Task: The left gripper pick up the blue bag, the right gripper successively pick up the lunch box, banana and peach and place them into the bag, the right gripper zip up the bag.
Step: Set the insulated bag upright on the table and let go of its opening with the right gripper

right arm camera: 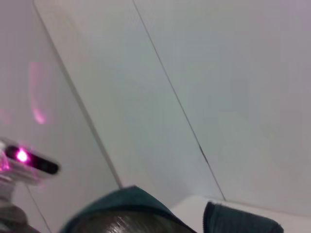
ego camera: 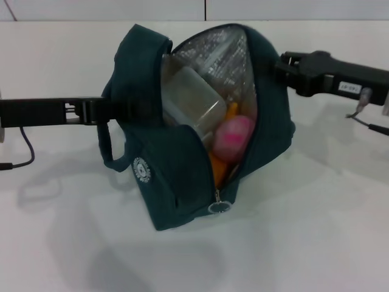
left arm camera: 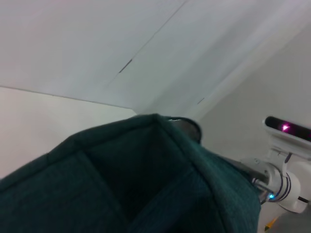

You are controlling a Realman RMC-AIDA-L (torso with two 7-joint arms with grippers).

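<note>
Blue bag at table centre, mouth open toward me. Lunch box inside bag, upper left part of opening. Peach inside, right of and nearer than lunch box. Banana inside, partly under peach, touching it. Zip pull at near end of opening. My left gripper against bag's left side; my right gripper at bag's far right edge.

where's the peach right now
In the head view the peach sits inside the open blue bag at centre, below the lunch box and against the banana.
</note>
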